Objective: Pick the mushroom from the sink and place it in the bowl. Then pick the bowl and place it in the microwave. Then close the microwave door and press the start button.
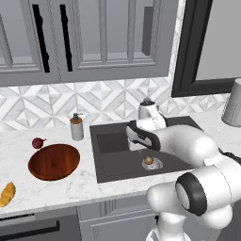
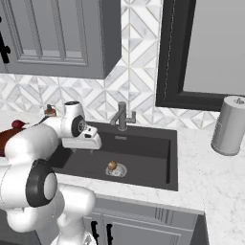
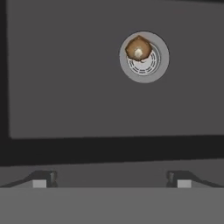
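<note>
Mushroom on the sink drain, hand above and empty.
The mushroom (image 3: 138, 48) sits on the steel drain (image 3: 151, 65) of the sink (image 1: 113, 162); the gripper (image 3: 111, 179) hovers above, jaws spread wide, holding nothing. The left base view shows the bowl (image 1: 54, 161) on the counter to the left; the right base view shows the faucet (image 2: 122, 116).

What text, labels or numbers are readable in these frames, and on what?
None readable.
Soap dispenser: no label visible.
Paper towel roll: plain, no print.
Bowl, mushroom on the sink drain: no markings.
Cabinet doors and dark frame: no signs or brand.
</note>
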{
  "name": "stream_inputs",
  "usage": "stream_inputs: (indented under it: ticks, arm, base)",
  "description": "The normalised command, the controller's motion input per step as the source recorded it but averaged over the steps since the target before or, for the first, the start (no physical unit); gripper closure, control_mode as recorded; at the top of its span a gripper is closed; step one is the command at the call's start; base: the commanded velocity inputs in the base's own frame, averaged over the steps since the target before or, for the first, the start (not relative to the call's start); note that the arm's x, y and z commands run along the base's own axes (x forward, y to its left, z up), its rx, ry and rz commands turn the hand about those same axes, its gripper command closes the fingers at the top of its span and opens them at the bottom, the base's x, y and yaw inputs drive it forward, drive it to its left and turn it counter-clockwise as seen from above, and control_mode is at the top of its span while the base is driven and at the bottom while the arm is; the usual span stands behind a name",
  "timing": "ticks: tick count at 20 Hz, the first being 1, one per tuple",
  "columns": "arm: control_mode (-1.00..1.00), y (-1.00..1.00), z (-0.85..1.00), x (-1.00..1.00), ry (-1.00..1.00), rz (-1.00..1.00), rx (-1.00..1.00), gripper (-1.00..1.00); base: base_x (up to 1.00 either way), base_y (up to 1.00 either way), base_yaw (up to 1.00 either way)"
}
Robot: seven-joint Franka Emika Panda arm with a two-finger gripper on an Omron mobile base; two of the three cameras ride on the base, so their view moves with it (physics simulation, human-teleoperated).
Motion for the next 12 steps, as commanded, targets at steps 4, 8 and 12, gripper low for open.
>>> stream_inputs:
  ticks: [4,8,12]
  arm:
    - [-1.0,-0.22,-0.24,0.17,0.0,0.0,0.0,-1.0]
    - [-1.0,-0.18,-0.32,0.11,-0.04,0.0,0.01,-1.0]
    - [-1.0,-0.17,-0.34,0.06,-0.05,0.0,0.0,-1.0]
  base:
    - [0.0,0.0,0.0]
    - [0.0,0.0,0.0]
    - [0.0,0.0,0.0]
